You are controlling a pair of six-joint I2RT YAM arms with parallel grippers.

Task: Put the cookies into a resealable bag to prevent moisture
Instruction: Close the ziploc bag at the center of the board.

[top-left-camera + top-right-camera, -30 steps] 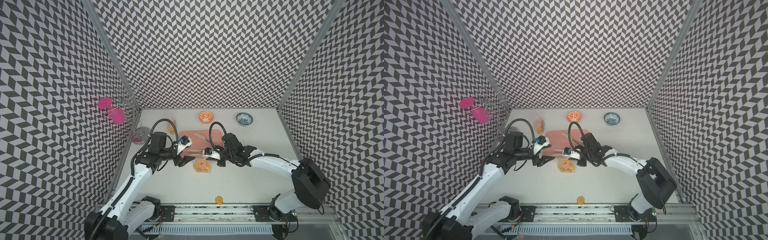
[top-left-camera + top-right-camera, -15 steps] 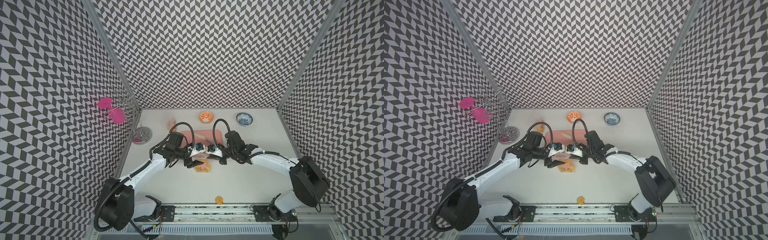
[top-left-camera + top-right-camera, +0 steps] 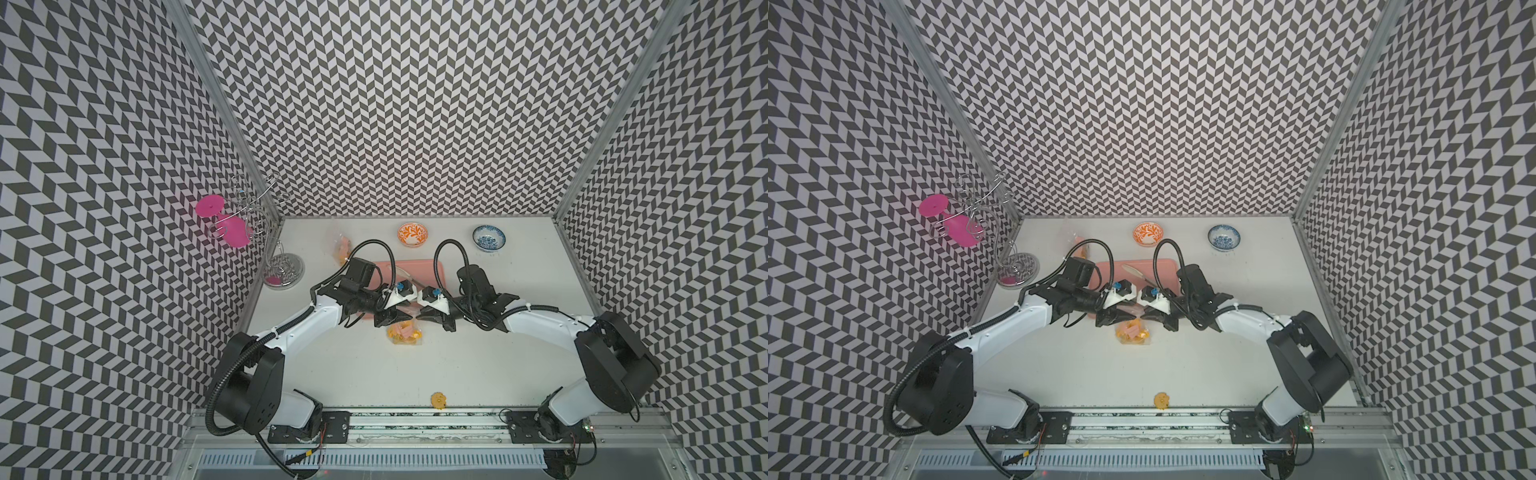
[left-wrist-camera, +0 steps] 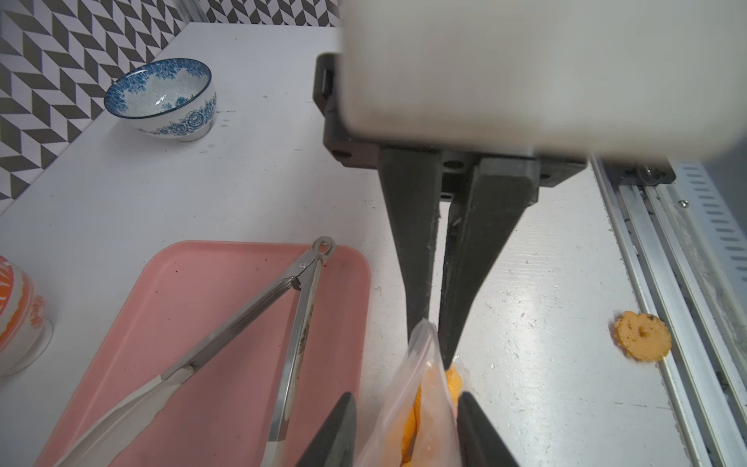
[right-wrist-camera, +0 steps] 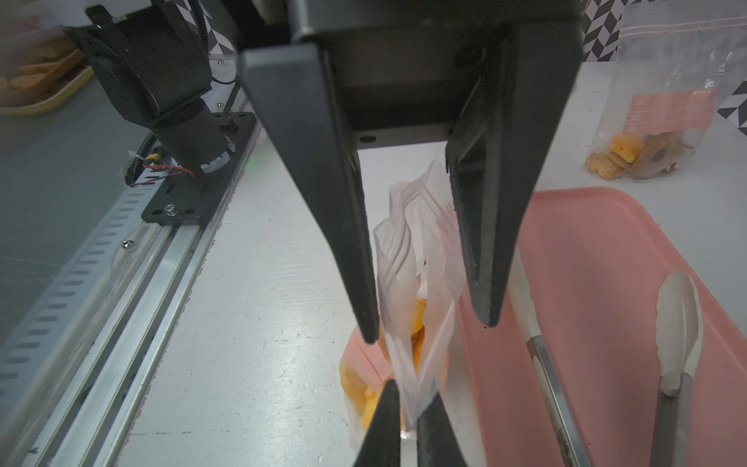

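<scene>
The clear resealable bag stands upright on the white table, just in front of the pink tray, with yellow-orange cookies inside. My right gripper is shut on one end of its top edge. My left gripper faces it from the other side. Its jaws are open and straddle the bag's top, with a gap showing on one side. In both top views the two grippers meet tip to tip above the bag. One round cookie lies loose by the front rail.
The pink tray carries metal tongs. Behind it are an orange bowl and a blue bowl. A second bag with cookies stands at the back left. A wire rack with pink glasses fills the left corner.
My left arm has swung right to the bag and its jaws have narrowed around the bag's top. The right gripper has kept its hold and barely moved.
</scene>
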